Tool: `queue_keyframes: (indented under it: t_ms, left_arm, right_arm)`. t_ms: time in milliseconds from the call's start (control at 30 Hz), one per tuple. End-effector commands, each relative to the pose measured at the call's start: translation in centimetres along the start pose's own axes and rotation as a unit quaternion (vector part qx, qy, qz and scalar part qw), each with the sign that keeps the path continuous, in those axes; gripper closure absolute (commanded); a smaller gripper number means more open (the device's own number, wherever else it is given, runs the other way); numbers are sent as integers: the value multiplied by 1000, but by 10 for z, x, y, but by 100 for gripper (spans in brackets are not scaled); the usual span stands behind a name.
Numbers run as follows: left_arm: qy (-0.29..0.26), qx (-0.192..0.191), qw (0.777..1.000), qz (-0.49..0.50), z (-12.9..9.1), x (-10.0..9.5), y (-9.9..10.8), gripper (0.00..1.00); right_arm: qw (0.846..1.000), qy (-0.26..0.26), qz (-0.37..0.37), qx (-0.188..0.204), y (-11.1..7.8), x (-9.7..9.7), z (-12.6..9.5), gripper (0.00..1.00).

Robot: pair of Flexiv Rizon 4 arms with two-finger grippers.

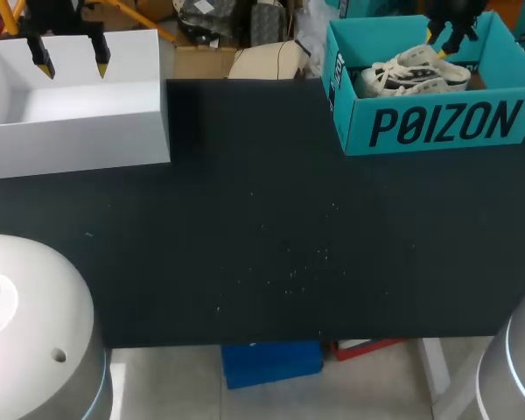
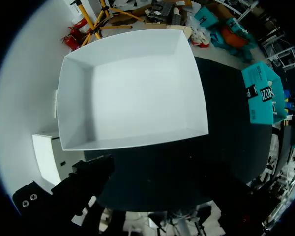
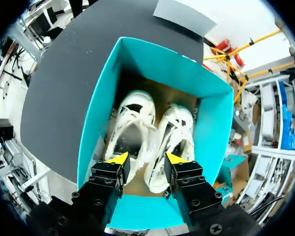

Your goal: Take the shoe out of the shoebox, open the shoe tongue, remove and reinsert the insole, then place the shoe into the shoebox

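Past the black matte surface (image 1: pixel 289 227), the right claw (image 3: pixel 145 160) hangs released over the teal cardboard shoebox (image 3: pixel 96 123). Inside, two white lace-up sneakers (image 3: pixel 137 123) lie packed close, so a sloppy grab could snag laces or both shoes. The left claw (image 1: pixel 71 57), also spread, sits over the open white box (image 1: pixel 79 131). There's bold black lettering on the shoebox front.

On the table (image 1: pixel 271 219), the shoebox (image 1: pixel 437 127) sits at the far right with 2 shoes (image 1: pixel 411 77) side by side inside. A second box (image 1: pixel 70 144) stands far left, well apart. The left gripper (image 1: pixel 70 59) hangs over that box, the right gripper (image 3: pixel 145 160) over the shoes.
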State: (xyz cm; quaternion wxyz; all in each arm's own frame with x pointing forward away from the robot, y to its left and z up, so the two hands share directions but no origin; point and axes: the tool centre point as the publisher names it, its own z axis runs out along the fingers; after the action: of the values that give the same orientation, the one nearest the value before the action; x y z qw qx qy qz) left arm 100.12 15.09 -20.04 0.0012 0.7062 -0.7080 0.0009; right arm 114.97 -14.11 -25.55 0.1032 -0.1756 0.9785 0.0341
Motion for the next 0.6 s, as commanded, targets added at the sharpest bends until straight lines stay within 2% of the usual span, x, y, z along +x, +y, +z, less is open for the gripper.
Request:
queue_keyframes:
  t_ms: [33, 233, 600]
  left_arm:
    - [-1, -1, 1000, -1, 0, 0, 0, 0]
    - [-1, -1, 1000, -1, 0, 0, 0, 0]
    - [-1, -1, 1000, -1, 0, 0, 0, 0]
  right_arm:
    - [985, 18, -159, 56, -8, -13, 19, 60]
    - [985, 34, -153, 75, -16, -9, 41, 60]
    - [991, 56, -63, 101, -28, -3, 68, 60]
